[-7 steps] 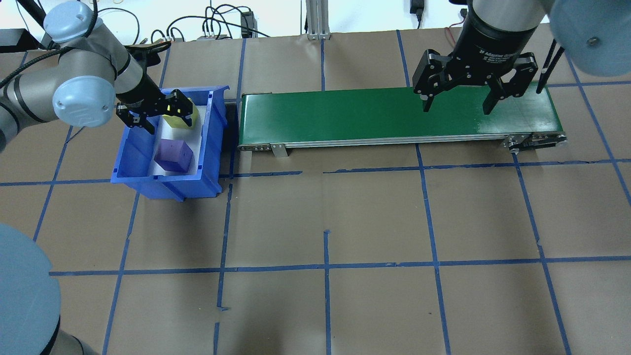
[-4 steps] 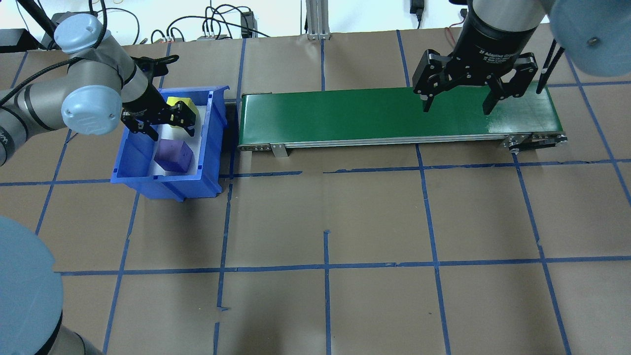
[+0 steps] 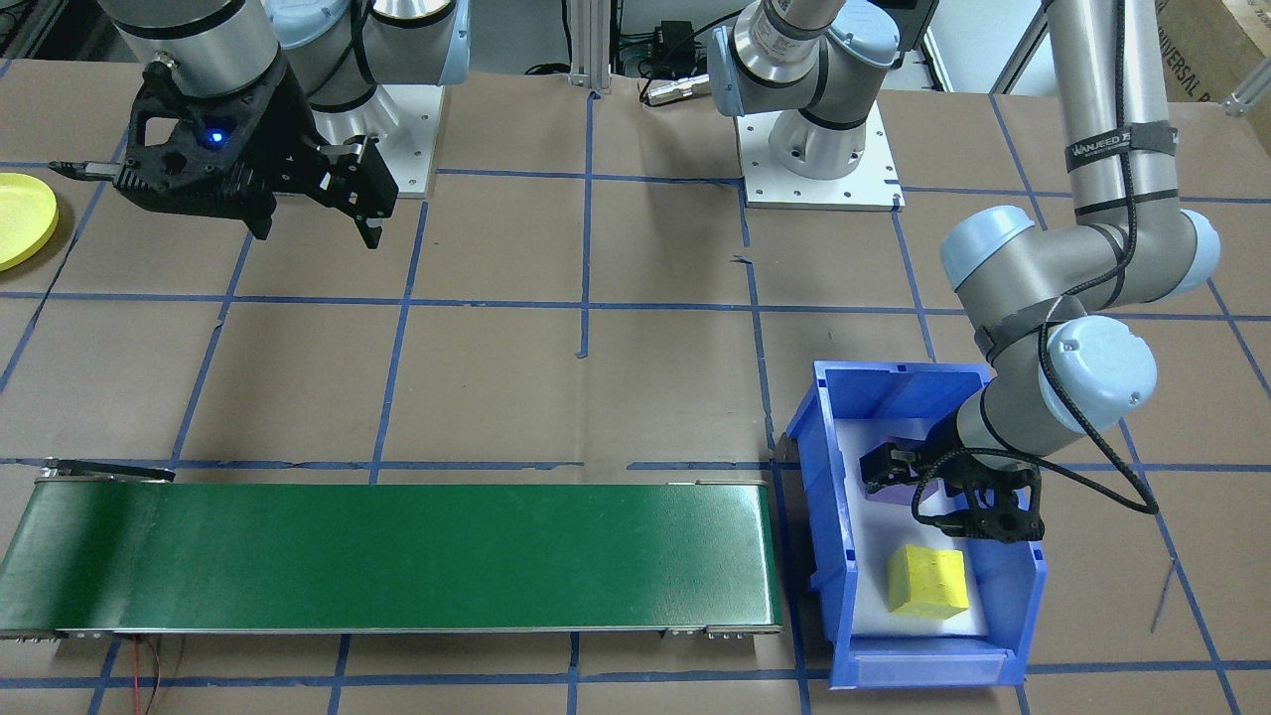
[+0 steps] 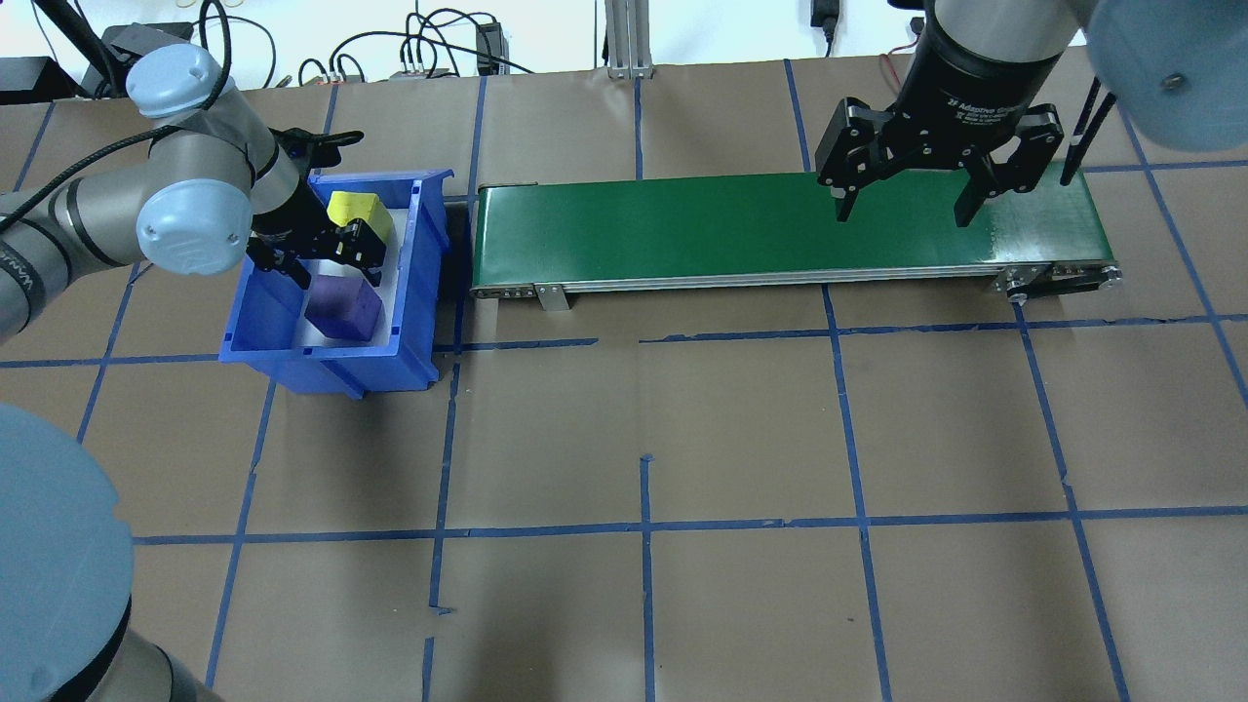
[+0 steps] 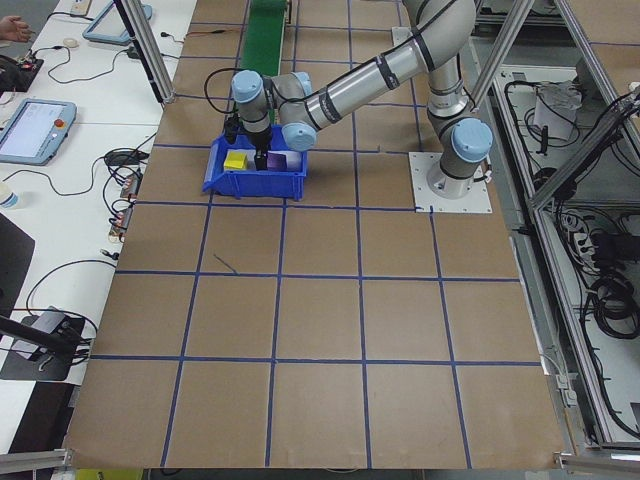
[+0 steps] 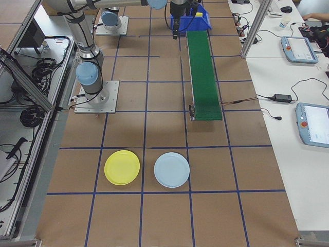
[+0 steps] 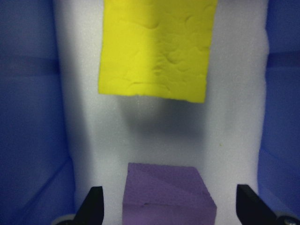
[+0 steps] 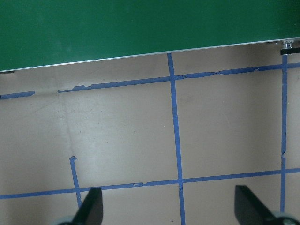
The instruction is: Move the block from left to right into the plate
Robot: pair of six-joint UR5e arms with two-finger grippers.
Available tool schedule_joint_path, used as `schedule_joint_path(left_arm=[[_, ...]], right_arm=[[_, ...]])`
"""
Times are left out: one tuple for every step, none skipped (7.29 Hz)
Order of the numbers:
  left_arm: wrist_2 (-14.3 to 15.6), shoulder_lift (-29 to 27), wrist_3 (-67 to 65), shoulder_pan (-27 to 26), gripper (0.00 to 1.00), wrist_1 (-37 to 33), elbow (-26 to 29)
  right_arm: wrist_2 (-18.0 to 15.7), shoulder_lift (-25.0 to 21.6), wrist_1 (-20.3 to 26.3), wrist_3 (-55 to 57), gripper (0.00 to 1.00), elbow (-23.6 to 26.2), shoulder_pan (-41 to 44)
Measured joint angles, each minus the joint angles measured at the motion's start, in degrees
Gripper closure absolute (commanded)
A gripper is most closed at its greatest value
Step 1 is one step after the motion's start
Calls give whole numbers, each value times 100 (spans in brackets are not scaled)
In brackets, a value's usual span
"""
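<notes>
The blue bin (image 4: 331,283) sits on the surface (image 4: 643,439) just beside one end of the green belt (image 4: 741,229). Inside, on a white pad, are 2 blocks: a yellow block (image 4: 358,211) at the far end & a purple block (image 4: 343,310) nearer the robot. They're near each other w/ a strip of white pad between.

The left end effector (image 4: 314,263) is down in the bin, over the purple block. It's wide open & has nothing in it. In the left wrist view its 2 fingers (image 7: 93,206) stand on each side of the purple block (image 7: 166,192), not touching it, w/ the yellow block (image 7: 157,49) further ahead. The bin's tall walls stand close on both sides of the arm.

The right end effector (image 4: 902,207) hangs over the bare surface beside the belt, also wide open, w/ nothing in it.

The yellow plate (image 6: 122,168) is on the surface well apart from the bin, past the far end of the belt. A light blue plate (image 6: 171,170) lies just beside it. In the front view only an edge of the yellow plate (image 3: 22,220) shows.

Cables & tablets lie on the side benches.
</notes>
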Motion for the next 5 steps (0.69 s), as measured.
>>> schedule_joint_path(left_arm=[[8, -11, -4, 0, 60, 35, -66], [16, -14, -15, 0, 75, 51, -111], [22, -13, -20, 0, 77, 58, -134], [24, 9, -27, 0, 77, 58, -121], [28, 108, -115, 0, 77, 89, -39]], right_arm=[[-1, 0, 0, 0, 0, 0, 0], [-3, 0, 0, 0, 0, 0, 0], [-2, 0, 0, -2, 0, 0, 0], [0, 0, 0, -3, 0, 0, 0], [0, 0, 0, -2, 0, 0, 0]])
